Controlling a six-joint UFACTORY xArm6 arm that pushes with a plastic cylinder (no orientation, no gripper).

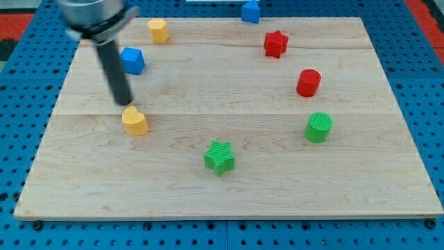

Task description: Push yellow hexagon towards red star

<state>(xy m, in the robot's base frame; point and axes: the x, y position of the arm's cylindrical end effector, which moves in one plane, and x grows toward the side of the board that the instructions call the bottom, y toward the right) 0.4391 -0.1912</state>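
Note:
The yellow hexagon (158, 30) sits near the top left of the wooden board. The red star (275, 44) sits near the top, right of the middle, far to the hexagon's right. My tip (124, 103) is at the left of the board, well below the yellow hexagon. It stands just above a second yellow block (135, 120) of rounded, heart-like shape and just below a blue block (132, 60). The tip is apart from the hexagon.
A red cylinder (309, 82) and a green cylinder (319, 128) stand at the right. A green star (220, 157) lies at the lower middle. A second blue block (250, 11) sits at the board's top edge. The board (229, 194) lies on a blue pegboard.

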